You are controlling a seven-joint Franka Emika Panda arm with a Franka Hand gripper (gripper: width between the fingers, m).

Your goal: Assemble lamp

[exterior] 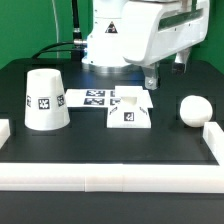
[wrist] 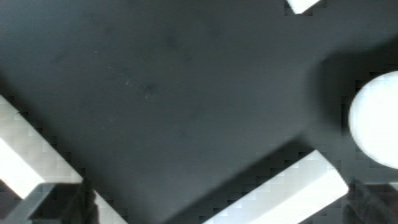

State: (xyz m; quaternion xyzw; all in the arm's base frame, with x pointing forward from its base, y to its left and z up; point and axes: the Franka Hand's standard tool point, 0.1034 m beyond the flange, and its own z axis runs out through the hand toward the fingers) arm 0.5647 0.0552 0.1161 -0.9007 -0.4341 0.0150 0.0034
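Note:
The tapered shade (exterior: 46, 100) stands mouth down at the exterior view's left. The low square base block (exterior: 130, 111) sits mid-table. The round bulb (exterior: 194, 108) lies at the exterior view's right and shows as a bright curve in the wrist view (wrist: 377, 120). My gripper (exterior: 150, 79) hangs above the table behind the base block, between it and the bulb, touching neither. In the wrist view my gripper (wrist: 208, 208) is open and empty, with its dark fingertips (wrist: 39, 205) wide apart over the black table.
The marker board (exterior: 88, 98) lies flat between shade and base block. A long white rail (exterior: 110, 176) borders the table's front and sides. White strips (wrist: 294, 190) cross the wrist view; I cannot tell what they belong to.

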